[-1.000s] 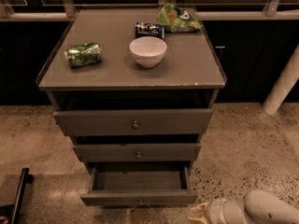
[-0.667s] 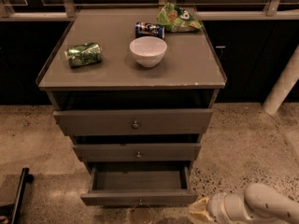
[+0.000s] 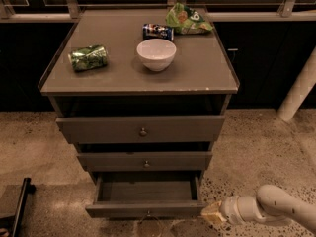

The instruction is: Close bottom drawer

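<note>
The bottom drawer [image 3: 145, 209] of the grey cabinet is pulled out, and its shallow grey tray shows empty inside. Its small knob [image 3: 147, 214] sits at the centre of the front. My gripper [image 3: 211, 213] is at the lower right, low above the floor, with its tip at the drawer front's right end. The white arm [image 3: 276, 207] reaches in from the right edge. The middle drawer [image 3: 145, 161] and top drawer [image 3: 142, 129] above are pushed in.
On the cabinet top [image 3: 89, 83] lie a crushed green can [image 3: 88, 58], a white bowl [image 3: 156, 54], a blue can [image 3: 158, 31] and a green chip bag [image 3: 188, 19]. A white post [image 3: 299, 90] stands at right. A dark bar [image 3: 19, 206] lies on the floor at left.
My gripper and arm have moved down toward the bottom drawer's right front corner. The drawer has not visibly moved.
</note>
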`<state>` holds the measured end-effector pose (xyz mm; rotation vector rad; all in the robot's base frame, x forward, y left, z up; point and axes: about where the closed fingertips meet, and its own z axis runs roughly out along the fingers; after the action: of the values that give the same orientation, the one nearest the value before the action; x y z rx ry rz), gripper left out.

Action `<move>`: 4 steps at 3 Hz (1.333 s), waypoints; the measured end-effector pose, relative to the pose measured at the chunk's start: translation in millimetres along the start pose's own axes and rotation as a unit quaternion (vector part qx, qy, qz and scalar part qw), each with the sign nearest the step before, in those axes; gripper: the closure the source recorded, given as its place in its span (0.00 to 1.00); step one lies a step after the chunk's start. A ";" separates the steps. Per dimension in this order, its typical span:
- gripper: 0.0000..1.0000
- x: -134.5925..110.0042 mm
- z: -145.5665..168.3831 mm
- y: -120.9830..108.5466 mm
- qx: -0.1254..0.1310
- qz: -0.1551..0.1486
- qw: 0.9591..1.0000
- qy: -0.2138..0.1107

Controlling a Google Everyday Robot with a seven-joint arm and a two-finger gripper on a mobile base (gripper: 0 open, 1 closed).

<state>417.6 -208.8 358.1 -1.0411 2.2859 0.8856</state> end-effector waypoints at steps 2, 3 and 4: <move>1.00 6.3 3.1 -13.6 0.008 0.018 1.000 -0.011; 1.00 20.4 15.8 -34.4 0.015 0.037 0.998 -0.042; 1.00 32.2 31.8 -62.0 0.019 0.047 0.997 -0.057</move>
<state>451.8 -232.6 293.7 -0.8503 2.2619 0.9123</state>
